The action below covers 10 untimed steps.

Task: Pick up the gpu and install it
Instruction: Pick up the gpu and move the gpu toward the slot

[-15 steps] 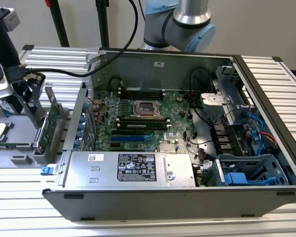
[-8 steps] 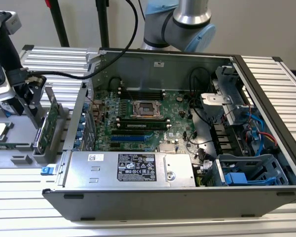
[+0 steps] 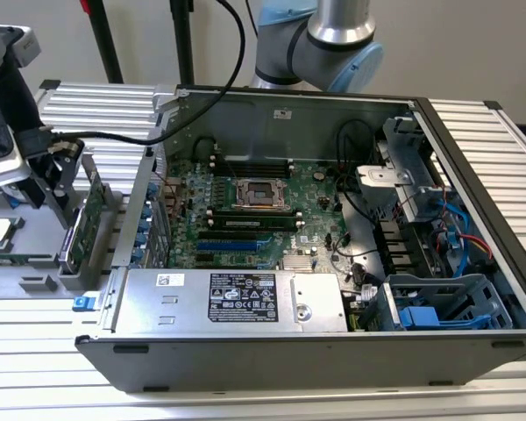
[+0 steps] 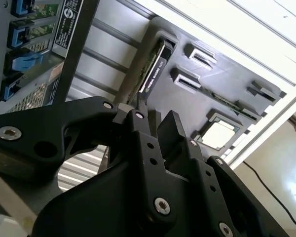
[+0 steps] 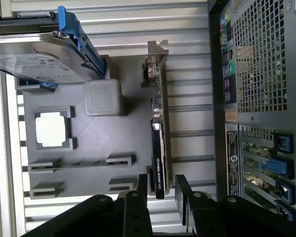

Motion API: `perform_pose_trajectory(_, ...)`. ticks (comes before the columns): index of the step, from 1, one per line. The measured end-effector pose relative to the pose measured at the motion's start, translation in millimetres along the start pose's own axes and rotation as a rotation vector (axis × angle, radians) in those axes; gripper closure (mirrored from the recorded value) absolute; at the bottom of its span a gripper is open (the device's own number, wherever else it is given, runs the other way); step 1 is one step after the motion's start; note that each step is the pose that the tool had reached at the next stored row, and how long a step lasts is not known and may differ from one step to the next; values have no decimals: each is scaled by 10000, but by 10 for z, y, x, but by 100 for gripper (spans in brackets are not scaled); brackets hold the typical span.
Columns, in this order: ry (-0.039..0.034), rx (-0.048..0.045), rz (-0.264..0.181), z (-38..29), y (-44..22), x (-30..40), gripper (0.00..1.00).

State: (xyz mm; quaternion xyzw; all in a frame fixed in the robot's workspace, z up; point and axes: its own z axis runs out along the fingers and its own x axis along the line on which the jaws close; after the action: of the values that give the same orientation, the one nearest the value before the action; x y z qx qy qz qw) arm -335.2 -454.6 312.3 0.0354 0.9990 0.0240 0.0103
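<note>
In the exterior view, the gpu [image 3: 86, 219] stands on edge in a slot of the grey tray [image 3: 35, 241]. The tray sits on the slatted table [image 3: 96, 101], just beside the open computer case [image 3: 245, 114] on the exterior view's left. The gripper [image 3: 63, 174] sits at the card's far end. The case holds the green motherboard [image 3: 245, 210], with a silver power supply [image 3: 228, 298] along its near wall. No card is in the expansion slots, so I judge the pick-up step is in hand and the install not yet begun.

In the second wrist view, the gripper [image 4: 155, 118] is lined up with the gpu [image 4: 153, 74], and a processor chip [image 4: 218, 133] lies in a square recess of the tray.

In the first wrist view, the gripper [image 5: 160, 197] is spread, with one finger on each side of the gpu [image 5: 160, 138] and slim gaps showing. Closing would call for fingers square on the card's broad faces. A hard drive [image 5: 39, 59] with blue rails lies at the tray's other end.
</note>
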Motion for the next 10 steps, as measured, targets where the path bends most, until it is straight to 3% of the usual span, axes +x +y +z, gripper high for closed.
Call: perform_pose_trajectory(10,2,2,0,40,-2,1,0)
